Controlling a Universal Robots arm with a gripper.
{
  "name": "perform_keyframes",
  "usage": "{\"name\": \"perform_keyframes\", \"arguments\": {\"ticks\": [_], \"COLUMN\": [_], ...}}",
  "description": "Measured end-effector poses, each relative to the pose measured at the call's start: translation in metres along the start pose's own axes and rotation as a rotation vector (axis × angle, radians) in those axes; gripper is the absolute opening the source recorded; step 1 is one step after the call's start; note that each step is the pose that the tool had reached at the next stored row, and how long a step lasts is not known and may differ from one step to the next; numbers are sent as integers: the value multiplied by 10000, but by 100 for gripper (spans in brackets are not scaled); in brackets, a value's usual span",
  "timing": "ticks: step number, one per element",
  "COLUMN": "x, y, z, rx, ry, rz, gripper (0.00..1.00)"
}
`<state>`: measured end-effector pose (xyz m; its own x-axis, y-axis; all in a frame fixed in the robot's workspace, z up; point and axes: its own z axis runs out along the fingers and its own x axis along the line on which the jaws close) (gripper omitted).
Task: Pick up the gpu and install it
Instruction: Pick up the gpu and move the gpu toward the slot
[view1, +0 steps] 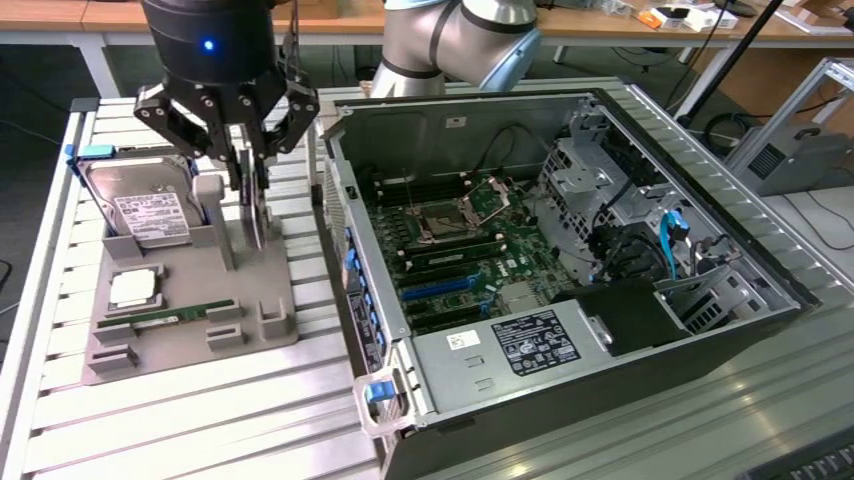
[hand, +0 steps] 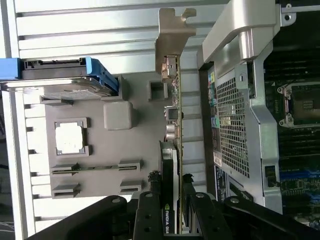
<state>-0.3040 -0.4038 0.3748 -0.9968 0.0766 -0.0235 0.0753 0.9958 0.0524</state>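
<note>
The gpu (view1: 255, 220) is a thin dark card standing on edge over the grey holder (view1: 187, 345), just beside the open computer case (view1: 747, 290). My gripper (view1: 254, 175) comes down from above and is shut on the card's upper edge. In the wrist view the gpu (hand: 174, 125) runs edge-on away from my gripper (hand: 170, 200), with its silver bracket (hand: 172, 30) at the far end. The black fingers (hand: 148, 210) press on both of its faces. I cannot tell whether the card's lower edge clears the holder (hand: 130, 145).
The holder also carries a hard drive (view1: 147, 205) with a blue clip, a CPU (view1: 136, 288) and a green RAM stick (view1: 174, 315). The case lies open with its motherboard (view1: 454, 230) and blue slots (view1: 434, 290) exposed. The case wall (hand: 235, 100) is close to the card.
</note>
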Motion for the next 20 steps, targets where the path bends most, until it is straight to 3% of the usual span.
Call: {"name": "perform_keyframes", "arguments": {"ticks": [11,17,20], "x": [-12,-20,-89], "y": [27,28,33], "z": [-507,-516,-513], "rx": [3,3,2], "ry": [0,2,-1], "rz": [0,-1,-1], "gripper": [27,27,27]}}
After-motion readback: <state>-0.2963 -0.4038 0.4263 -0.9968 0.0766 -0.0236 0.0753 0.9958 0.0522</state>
